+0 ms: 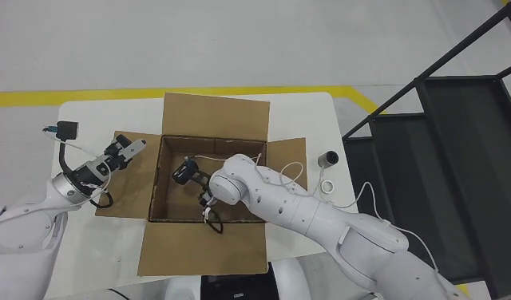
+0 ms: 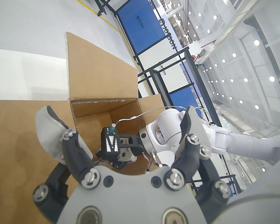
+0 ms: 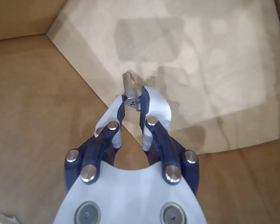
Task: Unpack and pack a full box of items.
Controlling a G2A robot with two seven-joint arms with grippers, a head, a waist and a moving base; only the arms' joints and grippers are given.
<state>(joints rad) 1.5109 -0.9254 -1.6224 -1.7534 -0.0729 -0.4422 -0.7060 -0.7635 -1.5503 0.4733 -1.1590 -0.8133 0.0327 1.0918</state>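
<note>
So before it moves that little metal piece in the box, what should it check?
1. Grip: right jaws shut on the metal part: ok.
2. Part clear of the cardboard box floor: cannot tell.
3. Way up: all four flaps open: ok.
4. Left jaws open, outside the box, above the left flap: ok.
5. Small cylinder and white ring on the table stand apart from the box: ok.

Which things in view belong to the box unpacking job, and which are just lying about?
Job: open brown cardboard box; small grey metal part held in the right gripper; dark cylinder and white ring beside the box, likely unpacked.
Lying about: black metal stairs; yellow floor line.
</note>
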